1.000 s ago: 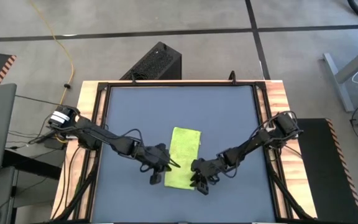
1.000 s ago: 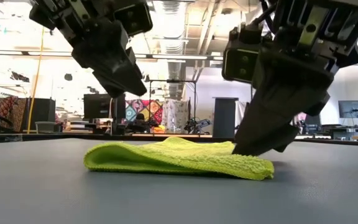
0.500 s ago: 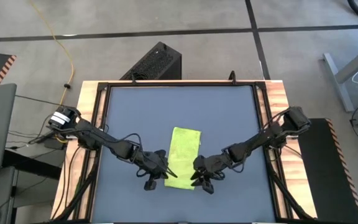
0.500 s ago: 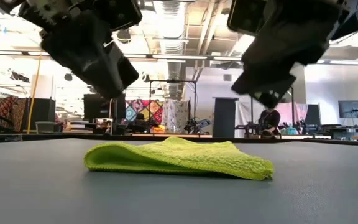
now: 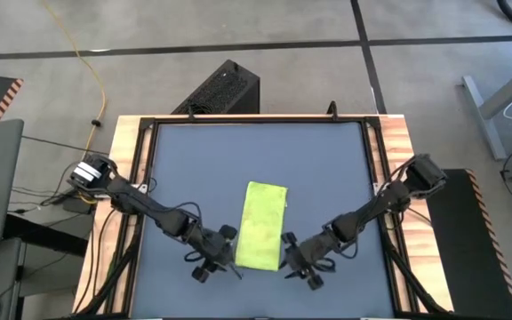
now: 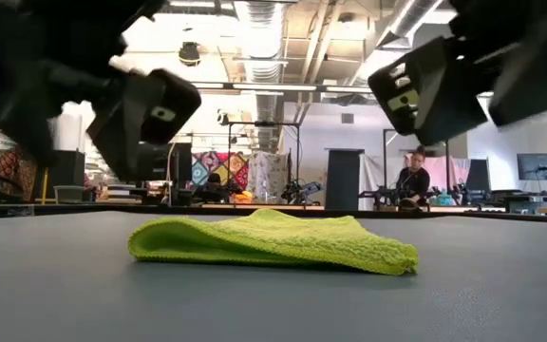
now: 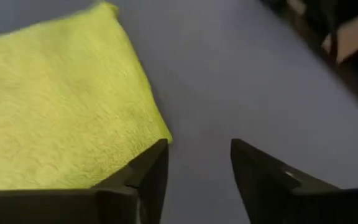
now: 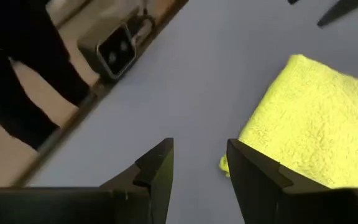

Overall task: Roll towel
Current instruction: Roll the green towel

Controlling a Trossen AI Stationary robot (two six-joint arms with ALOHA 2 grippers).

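I see the towel folded flat mid-tabletop, left claw and right claw spread empty beside its near corners; uneven pinches could skew the roll.

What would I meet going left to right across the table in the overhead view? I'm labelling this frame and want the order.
Left tool → towel → right tool. Both tools sit beside the towel's near end, one on each side, open and not touching it.
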